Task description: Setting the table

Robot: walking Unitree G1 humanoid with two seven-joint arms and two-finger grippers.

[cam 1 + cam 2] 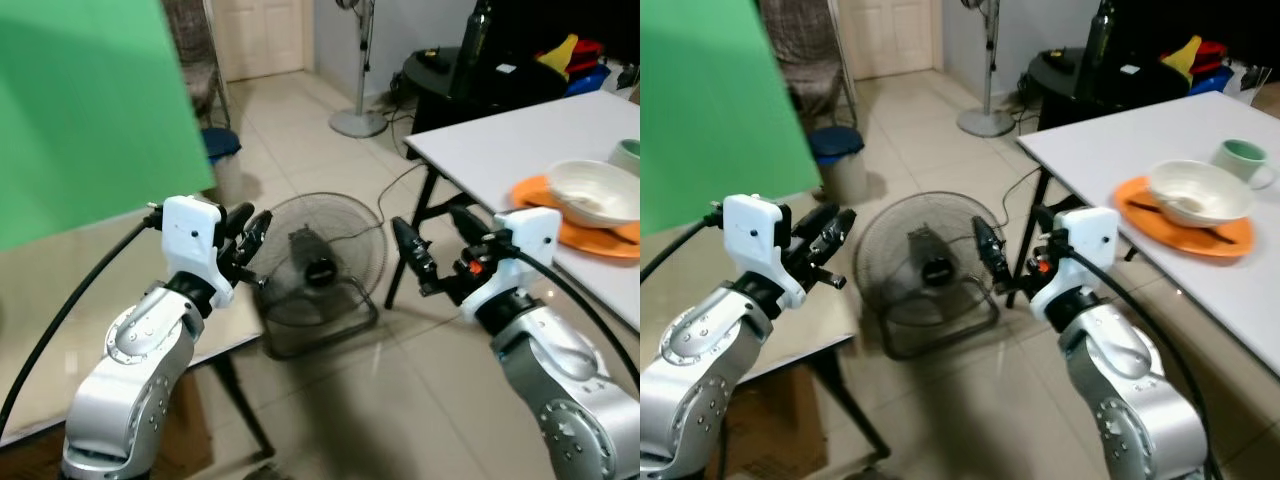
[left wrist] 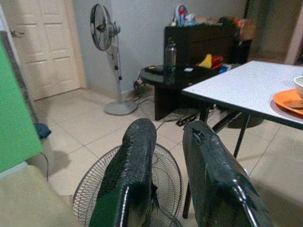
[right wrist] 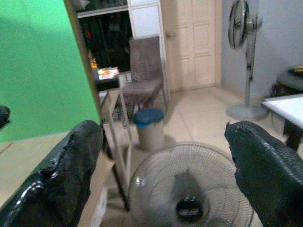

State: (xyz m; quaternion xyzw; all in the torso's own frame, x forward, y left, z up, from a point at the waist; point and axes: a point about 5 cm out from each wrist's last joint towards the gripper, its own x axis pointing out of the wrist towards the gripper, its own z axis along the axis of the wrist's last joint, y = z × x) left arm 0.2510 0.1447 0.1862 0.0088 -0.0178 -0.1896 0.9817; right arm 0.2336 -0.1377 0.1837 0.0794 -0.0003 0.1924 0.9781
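A white table (image 1: pixel 520 140) stands at the right. On it lies an orange plate (image 1: pixel 1185 228) with a white bowl (image 1: pixel 1198 188) on top; a dark thin utensil lies across the plate under the bowl. A pale green mug (image 1: pixel 1243 160) sits just behind them. My right gripper (image 1: pixel 437 243) hangs open and holds nothing, in the air left of the table's near corner, short of the plate. My left gripper (image 1: pixel 250 232) is raised at the left over a beige tabletop edge, fingers close together with nothing between them.
A floor fan (image 1: pixel 315 265) lies on the tiles between my arms. A green board (image 1: pixel 80 110) and beige tabletop (image 1: pixel 60 300) fill the left. Behind are a blue bin (image 1: pixel 222 145), a pedestal fan (image 1: pixel 358 60), a black round table (image 1: pixel 450 70) and a chair (image 3: pixel 147 71).
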